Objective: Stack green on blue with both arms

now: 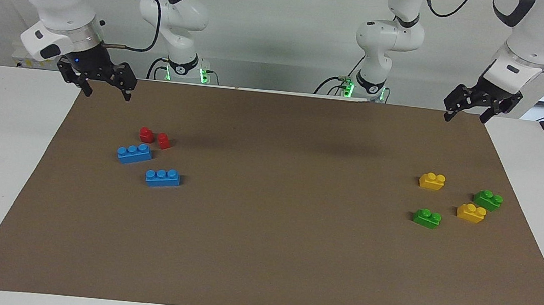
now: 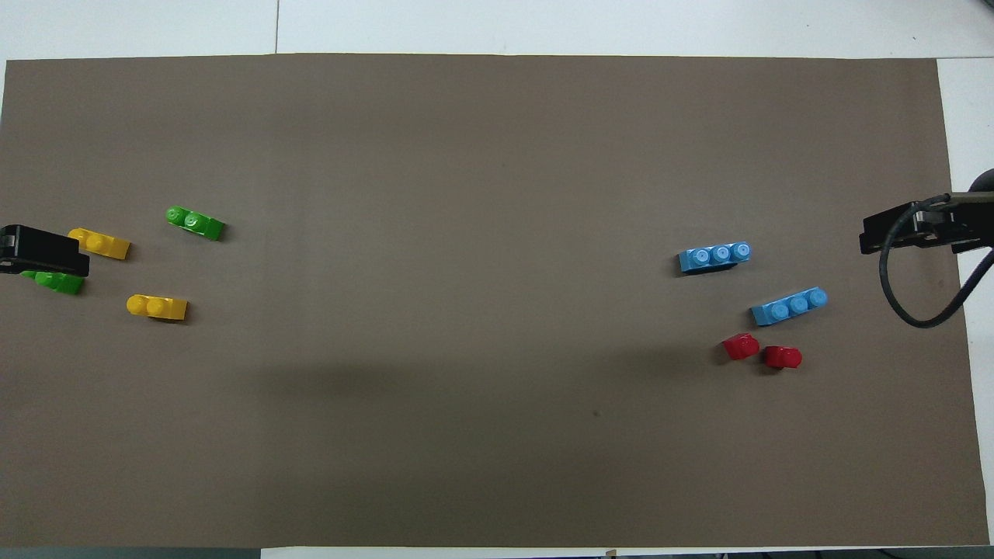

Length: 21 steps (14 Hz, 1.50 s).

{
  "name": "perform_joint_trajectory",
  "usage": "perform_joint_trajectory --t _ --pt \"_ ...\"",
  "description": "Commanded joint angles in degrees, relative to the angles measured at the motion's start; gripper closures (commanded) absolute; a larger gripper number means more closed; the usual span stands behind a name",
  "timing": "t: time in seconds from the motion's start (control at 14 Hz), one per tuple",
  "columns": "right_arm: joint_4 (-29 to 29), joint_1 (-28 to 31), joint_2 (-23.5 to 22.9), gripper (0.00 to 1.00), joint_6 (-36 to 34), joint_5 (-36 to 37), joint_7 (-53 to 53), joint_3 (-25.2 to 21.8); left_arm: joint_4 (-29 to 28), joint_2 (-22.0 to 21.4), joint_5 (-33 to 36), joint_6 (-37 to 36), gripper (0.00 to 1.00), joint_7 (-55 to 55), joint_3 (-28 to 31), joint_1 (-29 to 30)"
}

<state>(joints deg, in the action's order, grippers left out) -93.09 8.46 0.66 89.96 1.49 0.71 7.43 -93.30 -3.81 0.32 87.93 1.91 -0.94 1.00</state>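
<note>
Both arms raised and waiting: left end effector [image 1: 467, 111] released, over the brown mat's [image 1: 271, 253] edge; right end effector [image 1: 105, 86] released likewise. 2 green bricks [image 1: 427, 218] [image 1: 488, 200] at the left arm's end, among 2 yellow bricks [image 1: 432, 181]. 2 blue bricks [image 1: 134, 153] [image 1: 162, 178] at the right arm's end, unstacked.

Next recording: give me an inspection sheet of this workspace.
Surface: brown mat on a white table.
Job's things: two green bricks toward the left arm's end; two blue bricks toward the right arm's end; none stacked.
Clutter: two yellow bricks, two red pieces.
Grippers: left pincer and right pincer open, empty, raised, waiting.
Cables: black cable on the right arm.
Surroundings: two more robot arms behind the mat.
</note>
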Motion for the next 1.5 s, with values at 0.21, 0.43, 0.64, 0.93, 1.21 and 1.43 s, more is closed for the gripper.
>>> perform_joint_trajectory --t 0.21,0.43,0.64,0.93,1.21,1.43 --pt "-0.9 0.7 1.0 0.0 -0.2 -0.1 -1.3 0.5 -0.2 -0.8 -0.1 -0.3 0.0 0.5 0.3 -0.1" --pt "-1.1 0.8 1.2 0.0 -2.3 -0.1 -1.7 0.5 -0.2 -0.8 -0.1 -0.2 0.0 0.5 0.2 -0.1" --pt "-1.5 0.8 1.3 0.0 1.6 -0.2 -0.4 0.4 -0.3 -0.8 -0.1 0.1 0.0 0.3 0.2 -0.1" --pt "-1.4 -0.2 -0.2 0.0 6.7 -0.3 19.9 0.6 -0.5 -0.8 -0.1 0.1 0.0 0.2 0.3 0.0" --pt "-0.8 -1.3 -3.9 0.0 11.5 -4.4 39.1 0.5 -1.0 -0.9 -0.1 1.1 0.0 -3.4 0.3 0.0" --pt "0.3 -0.6 -7.5 0.0 13.4 -8.8 51.4 0.5 -3.9 -1.8 -0.1 4.7 0.0 -10.3 0.3 -0.1"
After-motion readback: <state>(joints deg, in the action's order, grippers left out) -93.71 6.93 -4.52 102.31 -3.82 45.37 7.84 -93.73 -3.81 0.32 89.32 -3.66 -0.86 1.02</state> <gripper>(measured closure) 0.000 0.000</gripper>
